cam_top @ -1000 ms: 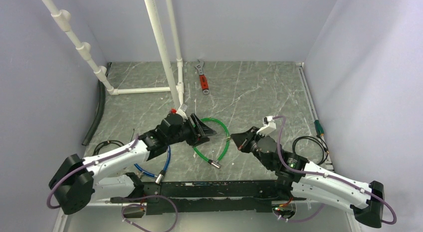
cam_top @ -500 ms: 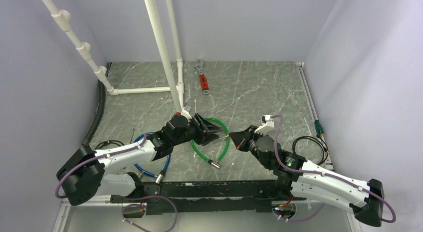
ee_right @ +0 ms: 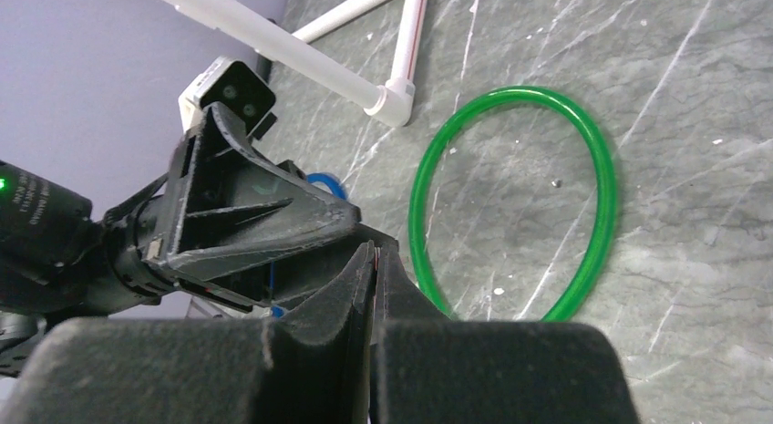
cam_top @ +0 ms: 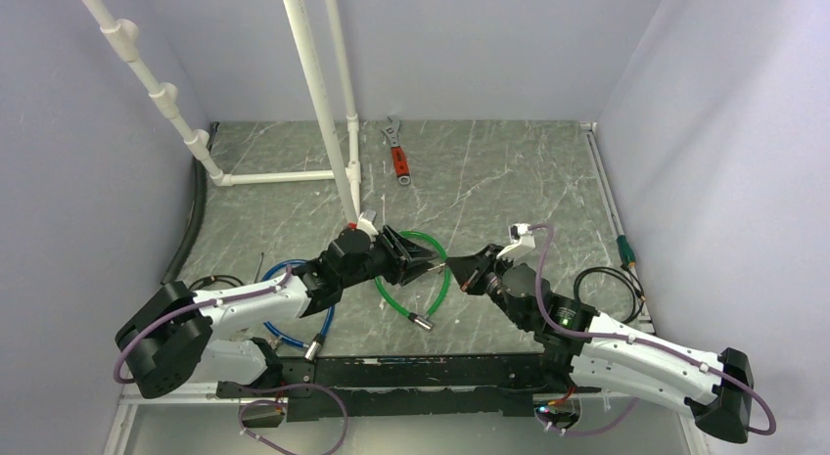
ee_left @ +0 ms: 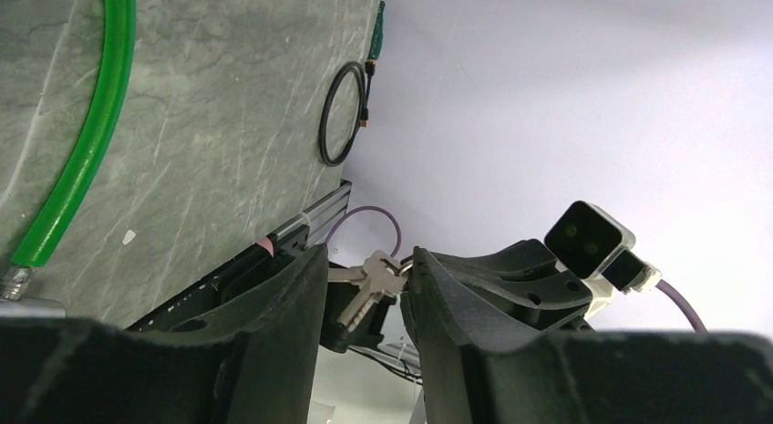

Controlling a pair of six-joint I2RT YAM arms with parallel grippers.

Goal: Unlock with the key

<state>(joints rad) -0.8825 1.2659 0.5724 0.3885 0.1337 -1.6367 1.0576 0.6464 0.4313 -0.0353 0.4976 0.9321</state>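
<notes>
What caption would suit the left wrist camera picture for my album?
The open left gripper flanks the key dangling from the shut right gripper.

White-shelled arms (cam_top: 245, 300) with black joints (cam_top: 161, 352), looping purple cables (cam_top: 544, 250), black ribbed hands (cam_top: 427, 265), white wrist cameras (cam_top: 522, 232)

From above, the key (ee_left: 366, 280) is too small for you to make out. The right gripper (ee_right: 374, 253) hides it in its own wrist view. The green cable (ee_left: 91, 132) runs off-frame.

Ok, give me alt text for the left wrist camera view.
A small key bunch hangs inside the open left gripper, held by the shut right gripper beyond. A green cable loop lies on the grey marbled table behind.
</notes>
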